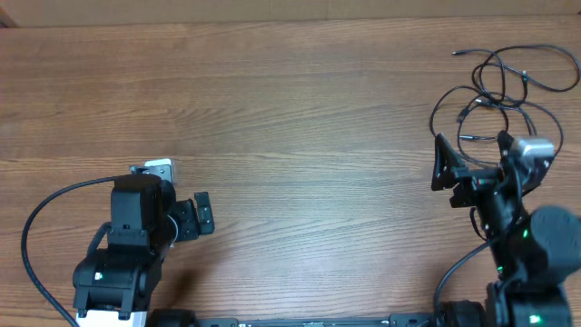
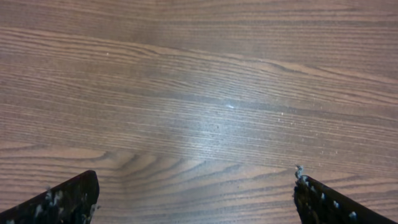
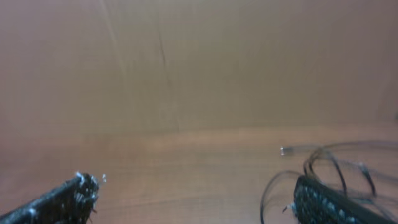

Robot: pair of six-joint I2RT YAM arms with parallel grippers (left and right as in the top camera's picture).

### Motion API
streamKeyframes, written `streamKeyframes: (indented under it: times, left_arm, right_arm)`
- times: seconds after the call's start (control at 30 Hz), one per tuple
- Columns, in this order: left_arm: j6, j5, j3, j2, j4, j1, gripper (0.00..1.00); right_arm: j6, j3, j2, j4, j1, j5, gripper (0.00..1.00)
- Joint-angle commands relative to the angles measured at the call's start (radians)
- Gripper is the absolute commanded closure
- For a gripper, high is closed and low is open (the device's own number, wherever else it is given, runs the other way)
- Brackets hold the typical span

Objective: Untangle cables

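Item 1, cables: thin black cords in loose overlapping loops, lying at 2 o'clock on the table. One plug end points out toward 10 o'clock from the heap. We count several strands but cannot tell where one ends and the next begins. In the right wrist view the loops lie at 4 o'clock, with a silver-tipped end at their left edge.

Item 2, right claw: at 3 o'clock, held above the table, just at the near edge of the tangle. Its jaws are spread wide, with nothing between them. The right finger stands in front of the loops; it does not touch them.

Item 3, left claw: at 8 o'clock, held above the table, well apart from the cables. Its jaws are spread wide over bare wood, holding nothing.
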Motion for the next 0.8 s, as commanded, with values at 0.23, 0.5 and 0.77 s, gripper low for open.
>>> streamKeyframes:
  times: [0.23, 0.5, 0.77]
  left_arm:
    - [-0.02, -0.009, -0.005, 0.0, 0.001, 0.004, 0.0]
    - [-0.02, -0.009, -0.005, 0.0, 0.001, 0.004, 0.0]
    - [-0.02, -0.009, -0.005, 0.0, 0.001, 0.004, 0.0]
  right_arm:
    - [-0.004, -0.381, -0.252, 0.395, 0.057, -0.01, 0.0]
    - [-0.004, -0.542, -0.398, 0.486, 0.057, -0.003, 0.0]
    - [-0.047, -0.657, -0.516, 0.536, 0.055, 0.006, 0.0]
